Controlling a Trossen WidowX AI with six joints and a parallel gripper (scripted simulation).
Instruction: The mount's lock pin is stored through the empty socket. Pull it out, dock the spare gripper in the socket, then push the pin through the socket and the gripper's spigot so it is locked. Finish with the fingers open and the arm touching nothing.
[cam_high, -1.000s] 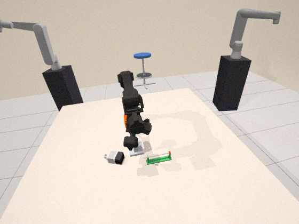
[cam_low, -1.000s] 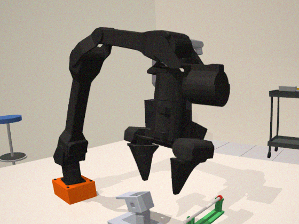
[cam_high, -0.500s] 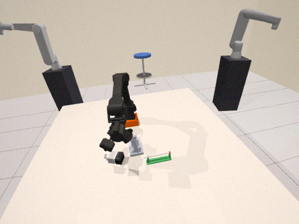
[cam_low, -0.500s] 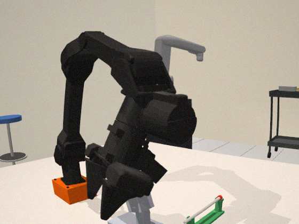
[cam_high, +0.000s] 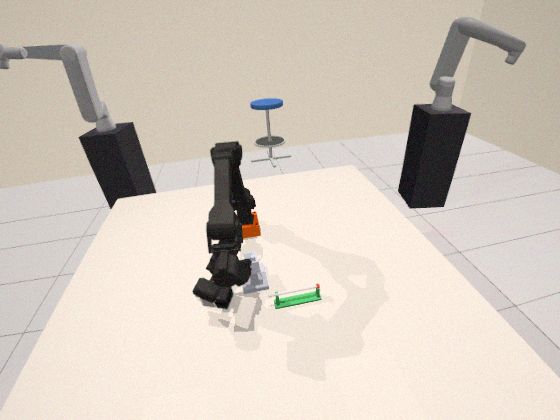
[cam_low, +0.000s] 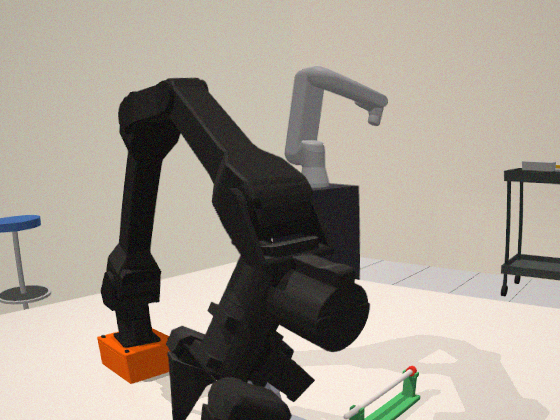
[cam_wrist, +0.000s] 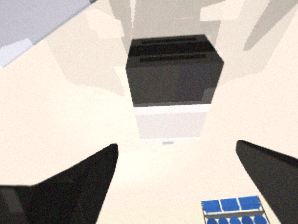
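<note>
My gripper (cam_high: 214, 295) (cam_low: 212, 405) (cam_wrist: 175, 147) is open and empty, pointing down just above the spare gripper (cam_wrist: 172, 75). The spare gripper is a black block with a white spigot end (cam_wrist: 171, 124) and lies on the table between and ahead of my fingers in the wrist view; my hand hides it in the top and exterior views. The grey mount (cam_high: 257, 280) (cam_wrist: 30, 25) stands just right of my hand. The lock pin (cam_high: 297, 291) (cam_low: 380, 392), a white rod with a red head, rests on a green rack (cam_high: 297, 301) (cam_low: 395, 404) to the right of the mount.
The arm's orange base (cam_high: 251, 230) (cam_low: 130, 357) sits behind the mount. Two grey arms on black pedestals (cam_high: 117, 162) (cam_high: 432, 155) stand off the table's far corners. A blue stool (cam_high: 267, 104) and a black cart (cam_low: 532, 225) stand on the floor.
</note>
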